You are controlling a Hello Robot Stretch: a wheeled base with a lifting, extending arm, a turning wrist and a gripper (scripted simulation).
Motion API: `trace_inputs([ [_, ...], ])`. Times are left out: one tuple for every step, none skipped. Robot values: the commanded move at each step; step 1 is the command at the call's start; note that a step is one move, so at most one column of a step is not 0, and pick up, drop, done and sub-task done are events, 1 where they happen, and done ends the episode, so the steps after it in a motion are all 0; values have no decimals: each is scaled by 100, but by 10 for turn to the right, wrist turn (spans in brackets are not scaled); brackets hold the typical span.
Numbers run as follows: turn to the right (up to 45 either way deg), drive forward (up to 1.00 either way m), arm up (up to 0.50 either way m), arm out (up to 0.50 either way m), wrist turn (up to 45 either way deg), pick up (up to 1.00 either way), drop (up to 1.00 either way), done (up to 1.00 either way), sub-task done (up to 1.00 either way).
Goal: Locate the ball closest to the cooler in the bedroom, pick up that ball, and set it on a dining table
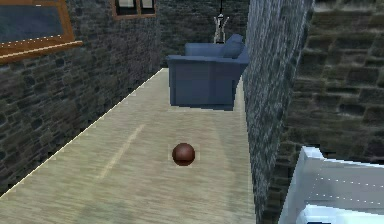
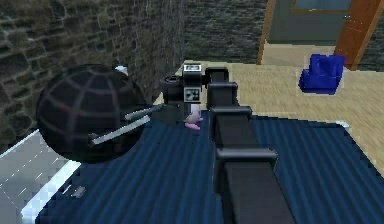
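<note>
A: What's biggest on the arm's side?
B: A dark blue bed cover, across the lower arm side view. The arm rises over it. Then the black ball, at the left before the stone wall.
A: Which way does it point?
B: It's round, so it has no long axis. Faint seam lines curve across it.
A: And the gripper?
B: The gripper reaches left, its fingers drawn across the ball's face. Whether it holds anything, I cannot tell.
A: Ahead?
B: A blue armchair at the corridor's end, and on the pale floor a small brown ball, well apart from it.
</note>
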Motion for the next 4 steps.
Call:
trace_inputs([
  [0,0,0,0,-450,0,0,0,0],
  [0,0,0,0,-150,0,0,0,0],
  [0,0,0,-24,0,0,0,0,0],
  [-450,0,0,0,0,0,0,0,0],
])
